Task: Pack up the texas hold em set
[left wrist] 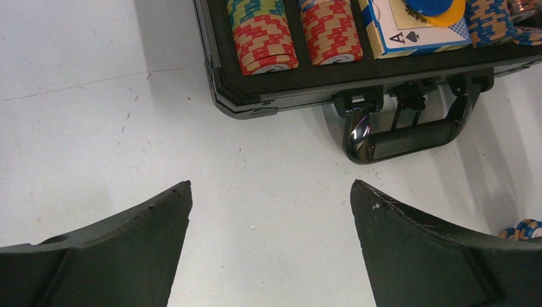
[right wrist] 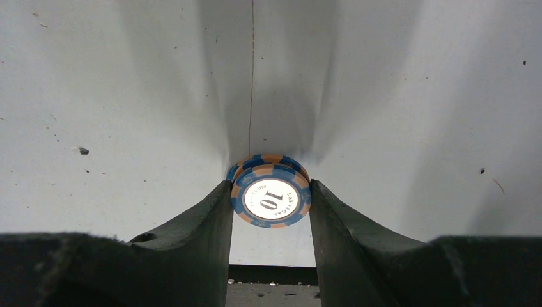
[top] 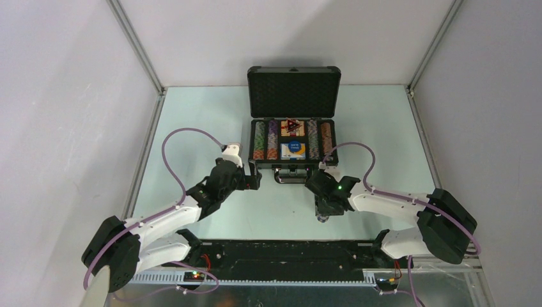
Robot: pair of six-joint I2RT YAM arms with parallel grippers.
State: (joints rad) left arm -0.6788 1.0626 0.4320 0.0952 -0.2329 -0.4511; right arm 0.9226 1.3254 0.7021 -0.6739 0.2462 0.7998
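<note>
1. Right tool: narrowed onto a blue-and-orange poker chip, one finger pressing each edge. The white centre reads "10" and "LAS VEGAS"; the finer lettering is too small to read. A second chip's rim shows behind it. This grip sits near the briefcase, in front of its near right corner.
2. Briefcase: open at the far middle of the worktop, lid upright behind the tray.
3. Tray contents: chip rows standing on edge to either side. In the near middle compartment lies a blue-and-white card box printed with "A" and a spade. On it rests a blue button over an orange button.
4. Far middle compartment: a dark triangular marker lies on the red card box; its print is illegible.
5. Left tool: spread wide and holding nothing, above bare worktop just in front of the briefcase's near left corner.
6. Handle: juts from the briefcase's near wall towards the arms.
</note>
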